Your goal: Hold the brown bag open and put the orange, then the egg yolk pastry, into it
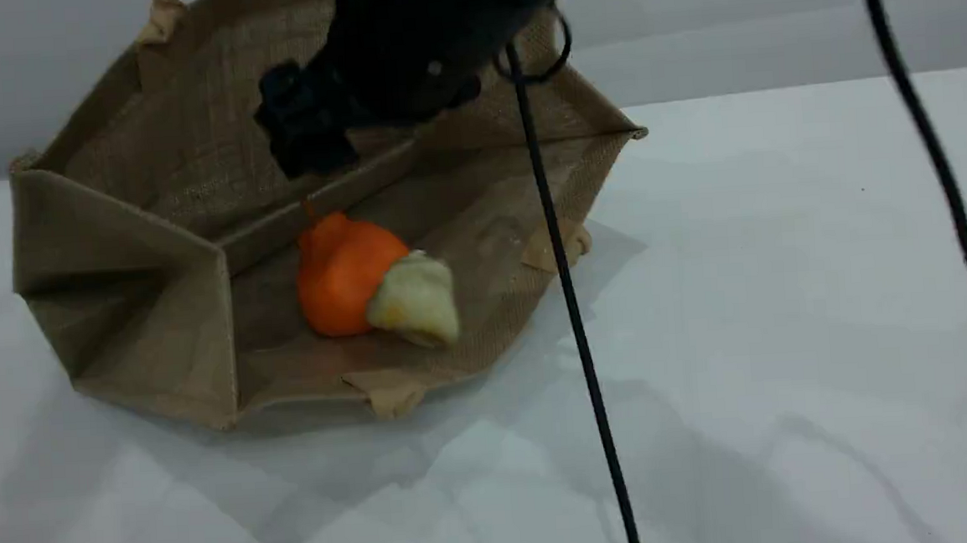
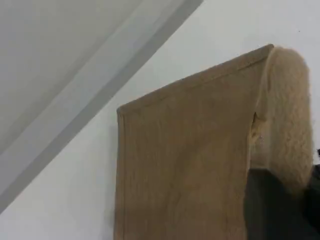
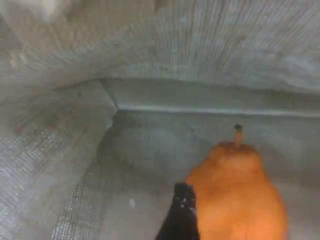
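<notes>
The brown bag (image 1: 152, 199) lies on its side with its mouth held wide toward the camera. Inside it the orange (image 1: 341, 272) rests on the lower panel, and the egg yolk pastry (image 1: 414, 301) leans against the orange's right side, free of any grip. My right gripper (image 1: 307, 139) hovers open inside the bag's mouth, above and behind the orange (image 3: 240, 195); one dark fingertip (image 3: 182, 215) shows, holding nothing. My left gripper (image 2: 285, 210) is shut on the bag's beige handle (image 2: 287, 110), beside the outer panel (image 2: 185, 160). It is out of the scene view, where a handle (image 1: 161, 14) rises past the top edge.
A black cable (image 1: 569, 300) hangs from the right arm across the bag's right edge down to the bottom of the scene view. A second cable (image 1: 928, 135) with a connector dangles at the far right. The white table (image 1: 787, 286) spreads to the right and front.
</notes>
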Robot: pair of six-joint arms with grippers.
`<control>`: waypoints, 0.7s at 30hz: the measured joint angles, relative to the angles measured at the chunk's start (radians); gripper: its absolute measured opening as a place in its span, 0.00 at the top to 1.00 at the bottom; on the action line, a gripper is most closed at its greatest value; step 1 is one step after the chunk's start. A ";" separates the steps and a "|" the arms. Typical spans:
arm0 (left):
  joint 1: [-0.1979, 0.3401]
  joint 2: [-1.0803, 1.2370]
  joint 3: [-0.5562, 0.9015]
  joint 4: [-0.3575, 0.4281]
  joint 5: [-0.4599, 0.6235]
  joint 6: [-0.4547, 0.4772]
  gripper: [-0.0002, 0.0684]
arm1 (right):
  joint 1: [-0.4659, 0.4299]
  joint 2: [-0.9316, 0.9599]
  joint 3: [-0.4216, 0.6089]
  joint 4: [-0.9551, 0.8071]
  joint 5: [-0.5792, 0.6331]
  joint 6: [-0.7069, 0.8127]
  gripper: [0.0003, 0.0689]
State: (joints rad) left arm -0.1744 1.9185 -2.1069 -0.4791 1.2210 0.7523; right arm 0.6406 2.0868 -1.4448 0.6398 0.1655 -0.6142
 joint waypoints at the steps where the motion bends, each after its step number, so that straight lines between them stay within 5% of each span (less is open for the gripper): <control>1: 0.000 0.000 0.000 0.000 0.000 0.000 0.87 | -0.008 -0.016 0.000 -0.004 0.015 0.000 0.16; 10: 0.000 0.000 0.000 0.001 0.000 -0.001 0.87 | -0.156 -0.180 0.000 -0.029 0.199 0.003 0.16; 21: 0.000 0.000 0.000 0.001 0.000 -0.003 0.87 | -0.462 -0.439 0.000 -0.102 0.429 0.014 0.16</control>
State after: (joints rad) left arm -0.1744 1.9185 -2.1069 -0.4781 1.2210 0.7496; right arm 0.1782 1.6473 -1.4448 0.5376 0.5949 -0.6000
